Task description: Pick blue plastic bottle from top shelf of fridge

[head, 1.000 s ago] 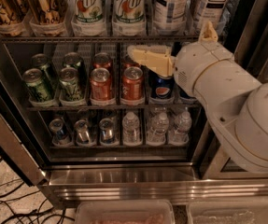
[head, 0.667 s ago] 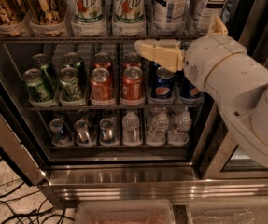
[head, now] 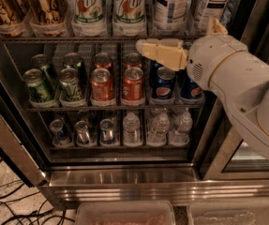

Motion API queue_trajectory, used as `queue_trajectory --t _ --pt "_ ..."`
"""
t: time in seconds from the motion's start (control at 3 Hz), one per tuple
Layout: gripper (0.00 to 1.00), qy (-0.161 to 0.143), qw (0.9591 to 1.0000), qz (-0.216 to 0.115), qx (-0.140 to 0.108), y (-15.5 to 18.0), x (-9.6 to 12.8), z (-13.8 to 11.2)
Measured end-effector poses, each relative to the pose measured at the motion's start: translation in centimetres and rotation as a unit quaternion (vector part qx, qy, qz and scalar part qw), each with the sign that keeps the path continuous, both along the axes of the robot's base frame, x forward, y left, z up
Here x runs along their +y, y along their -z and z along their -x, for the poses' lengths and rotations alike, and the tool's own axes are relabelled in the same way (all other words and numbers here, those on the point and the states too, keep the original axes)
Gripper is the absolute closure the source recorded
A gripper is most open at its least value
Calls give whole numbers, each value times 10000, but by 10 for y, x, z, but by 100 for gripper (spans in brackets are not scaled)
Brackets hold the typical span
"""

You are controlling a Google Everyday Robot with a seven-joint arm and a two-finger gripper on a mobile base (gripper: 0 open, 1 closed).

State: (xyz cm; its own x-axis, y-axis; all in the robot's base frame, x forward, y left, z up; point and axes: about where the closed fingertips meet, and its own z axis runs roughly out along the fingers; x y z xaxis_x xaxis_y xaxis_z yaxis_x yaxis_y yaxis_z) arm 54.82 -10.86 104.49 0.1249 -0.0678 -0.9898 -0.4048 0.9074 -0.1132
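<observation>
So here's what's crowding your target. The top shelf (head: 78, 40) of the fridge (head: 124, 177) carries six tall bottles in a row: two amber bottles (head: 45, 6) on the left, two 7up bottles (head: 129, 6) in the middle and two tea bottles on the right. The blue plastic bottle (head: 171, 8) is the left one of the tea pair. It stands just beside a 7up on one side and its twin (head: 212, 3) on the other (you only see their lower parts). It's wide, with a pale blue-and-white checked label and a dark panel; the twin's panel reads "TEA".

Your gripper (head: 145, 48) sits just under the shelf's front rail, pointing left, in front of the can rack and below the bottles. It's wide open. The white arm (head: 237, 78) comes in from the right and covers part of the two Pepsi cans (head: 164, 83).

The rest of the can rack holds four green cans (head: 35, 86) and four red cans (head: 133, 83). The bottom rack has three silvery cans (head: 82, 132) and three small water bottles (head: 160, 125). There are two clear bins (head: 124, 214) below the fridge, and cables (head: 12, 205) on the floor at left.
</observation>
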Motion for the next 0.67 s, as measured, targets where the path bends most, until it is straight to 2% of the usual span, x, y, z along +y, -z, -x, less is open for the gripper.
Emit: queue_trajectory --t 0.33,0.67 --pt "0 -68 9998 73 -173 -8 7 -3" --pt "0 -70 9998 76 -176 -8 7 -3"
